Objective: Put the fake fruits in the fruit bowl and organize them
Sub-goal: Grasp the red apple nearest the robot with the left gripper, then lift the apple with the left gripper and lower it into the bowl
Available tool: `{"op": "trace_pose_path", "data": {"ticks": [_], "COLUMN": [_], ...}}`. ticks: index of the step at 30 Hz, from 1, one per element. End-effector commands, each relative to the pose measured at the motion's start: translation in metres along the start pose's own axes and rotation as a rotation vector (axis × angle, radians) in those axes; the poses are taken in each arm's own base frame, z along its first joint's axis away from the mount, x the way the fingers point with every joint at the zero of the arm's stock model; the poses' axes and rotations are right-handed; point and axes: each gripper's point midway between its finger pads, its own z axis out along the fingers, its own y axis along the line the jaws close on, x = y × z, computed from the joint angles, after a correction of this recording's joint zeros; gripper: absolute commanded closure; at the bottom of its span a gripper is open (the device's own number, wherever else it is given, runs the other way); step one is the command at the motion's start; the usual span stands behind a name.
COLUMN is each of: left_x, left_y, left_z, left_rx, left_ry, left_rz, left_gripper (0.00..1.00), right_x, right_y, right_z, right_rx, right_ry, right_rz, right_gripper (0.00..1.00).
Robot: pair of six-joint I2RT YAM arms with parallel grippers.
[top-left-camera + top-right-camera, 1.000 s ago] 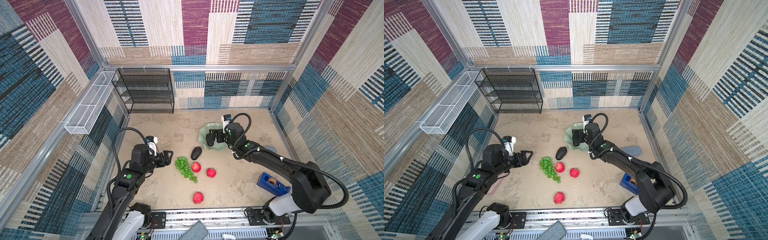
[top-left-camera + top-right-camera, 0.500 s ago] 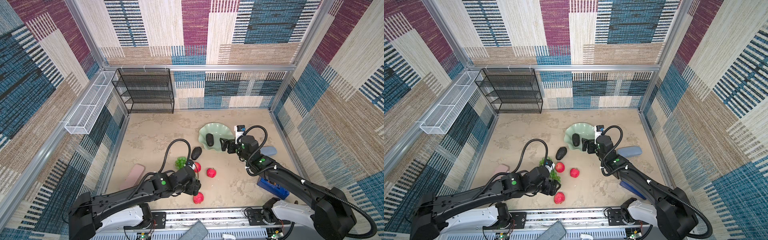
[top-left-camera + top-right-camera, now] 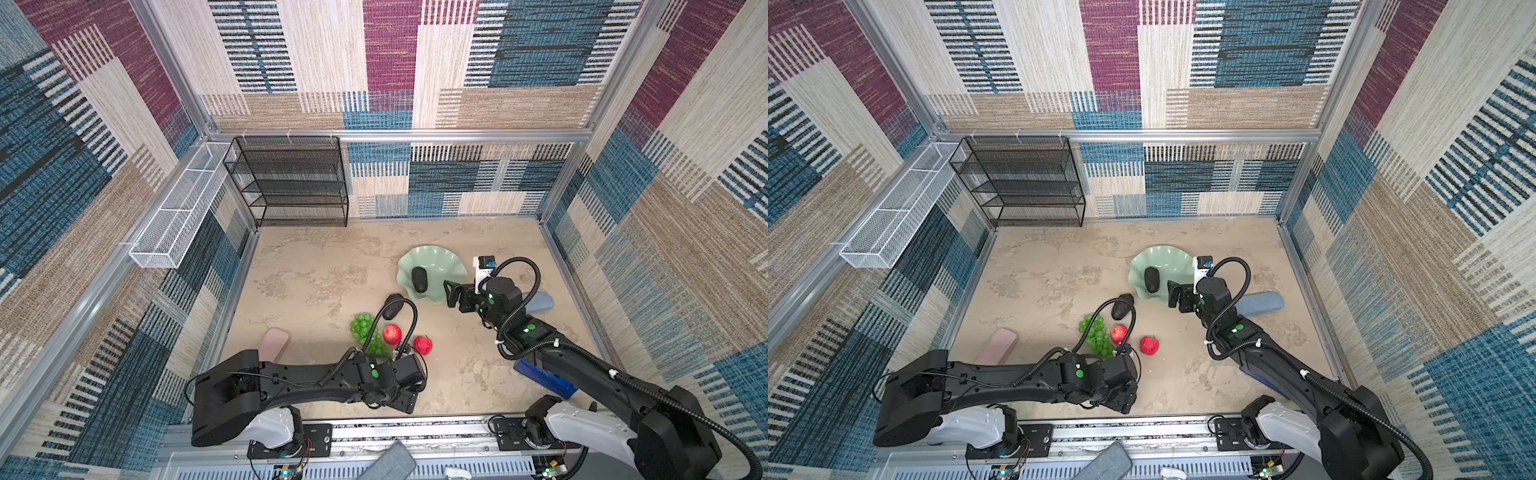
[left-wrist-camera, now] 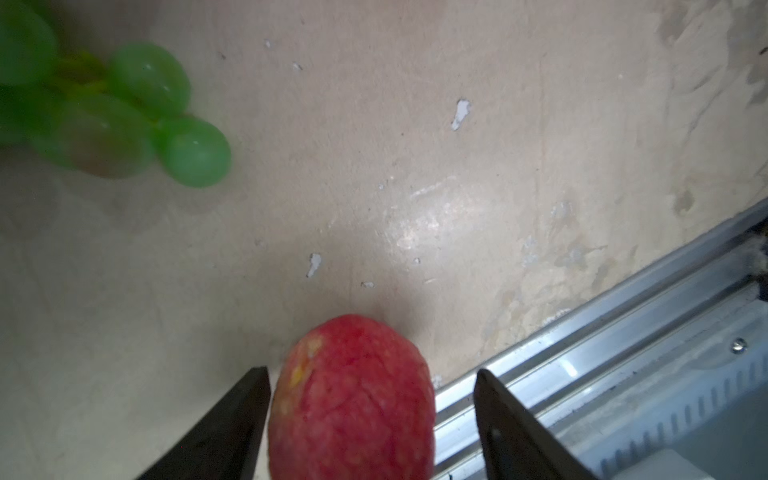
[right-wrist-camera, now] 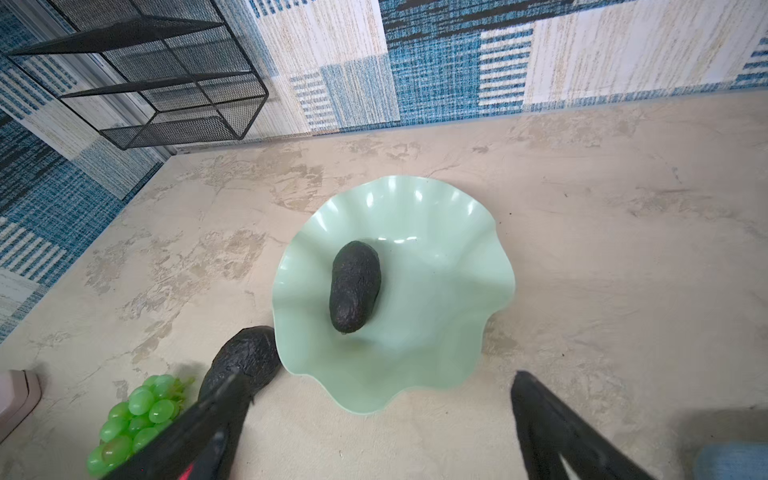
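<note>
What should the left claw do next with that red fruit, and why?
Probably close the left gripper on the red apple: its jaws flank the fruit with a gap on one side, and the apple sits on the table, outside the fruit bowl.

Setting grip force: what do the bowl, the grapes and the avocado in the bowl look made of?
Fruit bowl: smooth glossy plastic or glazed ceramic, judging by white highlights on its wavy rim. Grapes: translucent and shiny, probably soft plastic; light glows through them. Avocado: matte pebbled skin, perhaps moulded plastic or foam.
</note>
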Motion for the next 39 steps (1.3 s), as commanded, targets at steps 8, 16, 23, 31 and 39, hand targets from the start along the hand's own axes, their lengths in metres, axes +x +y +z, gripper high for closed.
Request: {"op": "trace_pose_path", "data": {"ticks": [8, 16, 23, 31, 39], "left_x": [-0.023, -0.072, -0.191, -0.309, -0.370], "left_y": [0.001, -0.003, -0.020, -0.006, -0.003], "left_z": [-0.031, -0.062, -0.098, -0.056, 0.009], "left_rx": [0.017, 0.089, 0.152, 0.125, 0.090], "left_ry": [-0.145, -0.302, -0.469, -0.458, -0.398], "left_rz": [-0.003, 0.009, 0.108, 0.134, 0.128], "left_gripper": [0.44, 0.48, 0.47, 0.48, 0.47], "right_x": [-0.003, 0.002, 0.017, 0.010, 0.016], "right_y": [-0.005, -0.009, -0.019, -0.025, -0.027], "right_z": [-0.008, -0.018, -0.043, -0.070, -0.069], "right_rx": [0.005, 0.004, 0.006, 0.005, 0.010], "right_ry": [-0.044, -0.047, -0.047, -0.099, -0.078], "right_rz": [0.041, 0.093, 0.114, 0.141, 0.136], "right_gripper": [0.00, 0.00, 0.00, 0.00, 0.00]}}
